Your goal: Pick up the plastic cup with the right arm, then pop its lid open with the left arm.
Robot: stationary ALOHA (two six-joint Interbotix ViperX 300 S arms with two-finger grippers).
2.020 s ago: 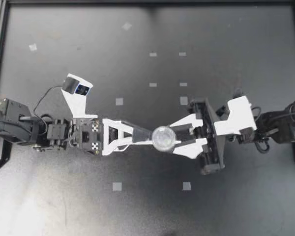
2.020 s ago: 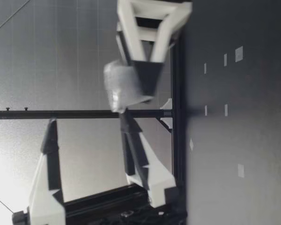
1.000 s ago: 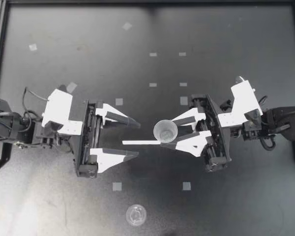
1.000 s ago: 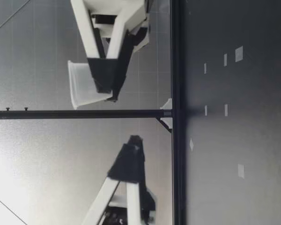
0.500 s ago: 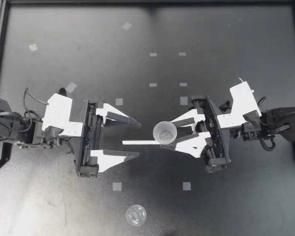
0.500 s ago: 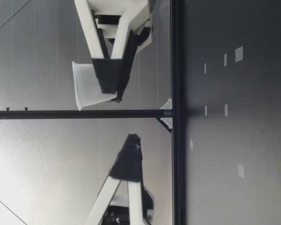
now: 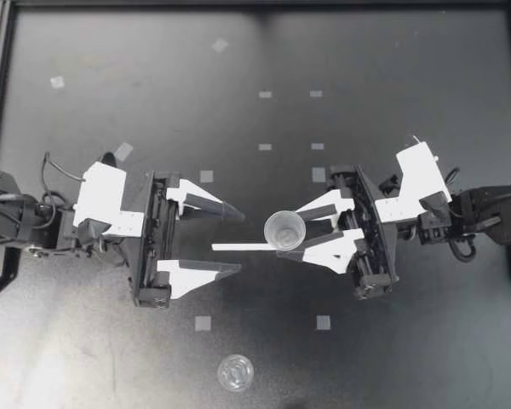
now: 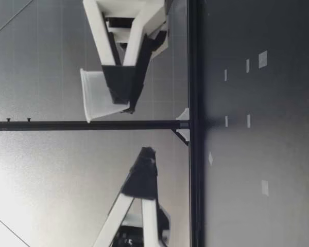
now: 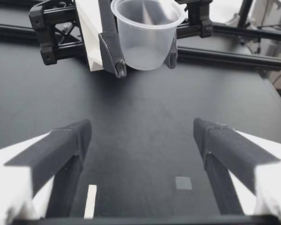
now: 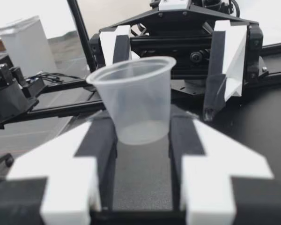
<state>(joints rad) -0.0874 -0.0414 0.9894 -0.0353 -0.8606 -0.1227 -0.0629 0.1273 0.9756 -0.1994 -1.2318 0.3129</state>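
Note:
My right gripper is shut on a small clear plastic cup, held upright and mouth up above the table's middle. In the right wrist view the cup sits between the dark pads. My left gripper stands wide open with nothing in it, a short way left of the cup and facing it. The left wrist view shows the cup ahead of the open left gripper. In the low view the cup hangs well above the table in my right gripper. A clear round lid lies near the front edge.
The black table carries several small pale tape squares and a thin white strip under the grippers. A black frame rail borders the table at the back and sides.
Two seconds ago both grippers met at the cup in the middle. My left gripper has since drawn back left and opened, and the lid now lies on the table. The last second shows hardly any motion.

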